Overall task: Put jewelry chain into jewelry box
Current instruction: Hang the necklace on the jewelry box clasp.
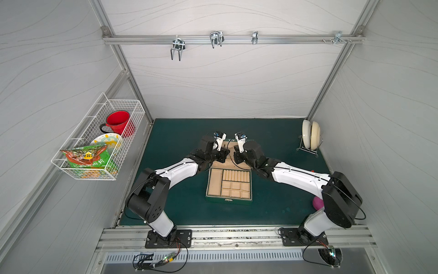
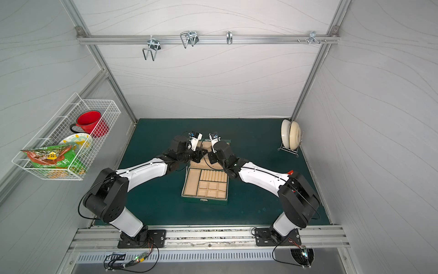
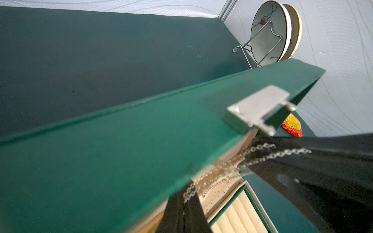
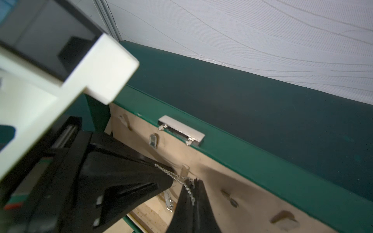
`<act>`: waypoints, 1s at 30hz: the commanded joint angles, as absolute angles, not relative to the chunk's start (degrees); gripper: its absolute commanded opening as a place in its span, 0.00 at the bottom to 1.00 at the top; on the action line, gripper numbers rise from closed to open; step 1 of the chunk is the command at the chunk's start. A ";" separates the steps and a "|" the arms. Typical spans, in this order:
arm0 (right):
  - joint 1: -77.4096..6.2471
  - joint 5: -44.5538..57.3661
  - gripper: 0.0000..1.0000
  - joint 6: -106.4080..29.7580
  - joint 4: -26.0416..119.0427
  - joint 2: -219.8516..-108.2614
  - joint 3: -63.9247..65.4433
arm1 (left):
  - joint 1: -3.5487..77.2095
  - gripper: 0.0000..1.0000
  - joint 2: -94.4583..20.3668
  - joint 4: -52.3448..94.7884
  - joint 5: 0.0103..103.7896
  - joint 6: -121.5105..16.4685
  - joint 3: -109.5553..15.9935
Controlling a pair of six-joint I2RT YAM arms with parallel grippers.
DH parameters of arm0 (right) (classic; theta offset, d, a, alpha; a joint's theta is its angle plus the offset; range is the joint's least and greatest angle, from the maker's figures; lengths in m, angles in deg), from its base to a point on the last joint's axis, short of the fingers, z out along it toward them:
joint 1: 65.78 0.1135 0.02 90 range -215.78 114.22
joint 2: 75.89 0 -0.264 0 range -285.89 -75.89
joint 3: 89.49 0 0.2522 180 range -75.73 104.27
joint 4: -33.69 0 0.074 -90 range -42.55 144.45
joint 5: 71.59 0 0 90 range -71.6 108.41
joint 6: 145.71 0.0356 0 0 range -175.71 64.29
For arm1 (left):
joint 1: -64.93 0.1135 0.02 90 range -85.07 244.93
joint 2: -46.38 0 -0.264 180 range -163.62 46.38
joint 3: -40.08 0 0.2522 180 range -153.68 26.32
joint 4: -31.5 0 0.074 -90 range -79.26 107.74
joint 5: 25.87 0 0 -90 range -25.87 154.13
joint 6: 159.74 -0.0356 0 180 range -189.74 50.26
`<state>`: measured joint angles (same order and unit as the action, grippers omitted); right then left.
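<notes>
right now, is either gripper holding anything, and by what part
Both hold the jewelry chain: left gripper and right gripper each pinch it between shut jaws, partway along its length, a short span stretched between them by the open jewelry box lid.

Dark green mat [image 1: 177, 213], open jewelry box [image 1: 228, 201] centre, plate rack [image 1: 307, 150] far corner
</notes>
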<state>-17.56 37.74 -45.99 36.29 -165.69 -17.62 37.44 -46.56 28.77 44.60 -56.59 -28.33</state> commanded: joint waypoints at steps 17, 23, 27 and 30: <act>-17.88 36.49 0.01 -43.85 35.76 -167.69 -16.31 | 37.71 0.02 -46.52 34.99 48.39 -47.05 -29.30; -17.82 36.84 0.01 -43.78 35.37 -166.83 -16.60 | 37.68 0.00 -43.74 39.13 49.09 -44.25 -26.78; -17.80 37.59 0.01 -43.60 34.70 -165.86 -17.43 | 37.68 0.00 -41.33 40.05 51.16 -43.75 -25.16; -17.71 37.96 0.01 -43.37 34.14 -165.58 -17.78 | 37.68 0.00 -40.98 39.96 51.18 -43.14 -25.22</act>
<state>-17.56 37.13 -44.51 36.16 -167.22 -17.62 37.40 -42.37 35.04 48.62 -44.33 -24.68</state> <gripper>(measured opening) 0.056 0.062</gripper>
